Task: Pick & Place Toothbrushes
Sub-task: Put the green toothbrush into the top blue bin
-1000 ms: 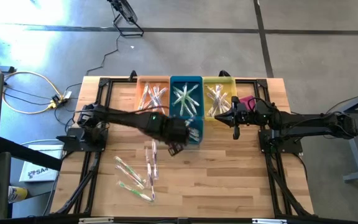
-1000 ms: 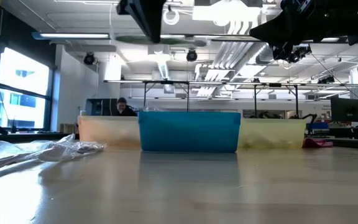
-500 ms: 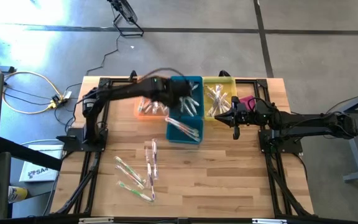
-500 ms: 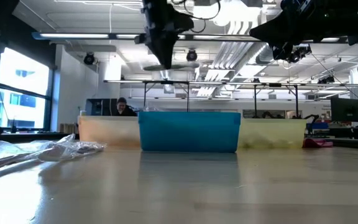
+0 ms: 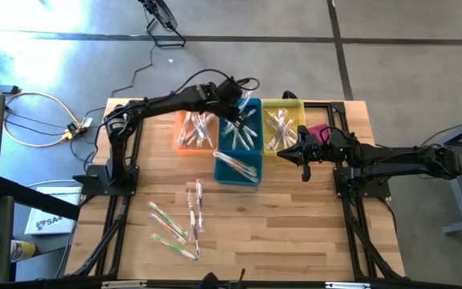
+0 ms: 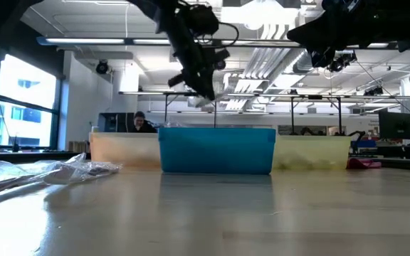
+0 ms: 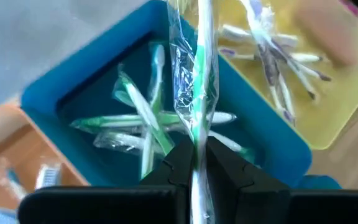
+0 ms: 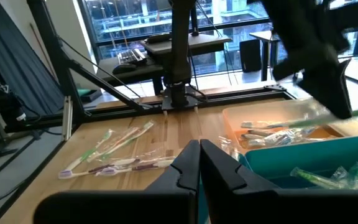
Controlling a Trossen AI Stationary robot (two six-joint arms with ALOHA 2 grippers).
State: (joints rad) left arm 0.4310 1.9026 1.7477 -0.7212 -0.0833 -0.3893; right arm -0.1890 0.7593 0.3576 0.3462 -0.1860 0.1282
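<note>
My left gripper (image 5: pixel 236 103) hangs over the far blue bin (image 5: pixel 251 104), shut on a green-handled toothbrush (image 7: pixel 199 68) in a clear wrapper. That bin (image 7: pixel 73 87) holds several wrapped green and white toothbrushes (image 7: pixel 145 121). More of them lie in the orange bin (image 5: pixel 195 128) and the yellow bin (image 5: pixel 281 124). Several loose toothbrushes (image 5: pixel 179 217) lie flat on the table near the front left. My right gripper (image 5: pixel 303 164) waits shut, level, beside the yellow bin. My left gripper pinches the wrapped toothbrush's handle (image 7: pixel 196 140) between its two fingers. The fingers slant down from above. The brush runs across the fingers, toward the table's far edge. It is lifted clear, above the blue bin's contents (image 6: pixel 212 101).
A second blue bin (image 5: pixel 237 167) stands nearer, in front of the three in a row. A pink cloth (image 5: pixel 319 130) lies right of the yellow bin. Black frame rails run along the table's left and right sides. Bare wood lies at the front right (image 5: pixel 295 233).
My left gripper has swung from beside the near blue bin toward the table's far edge, carrying the toothbrush. It has rolled, tipped further down and sunk a little, and now hangs over the far blue bin.
</note>
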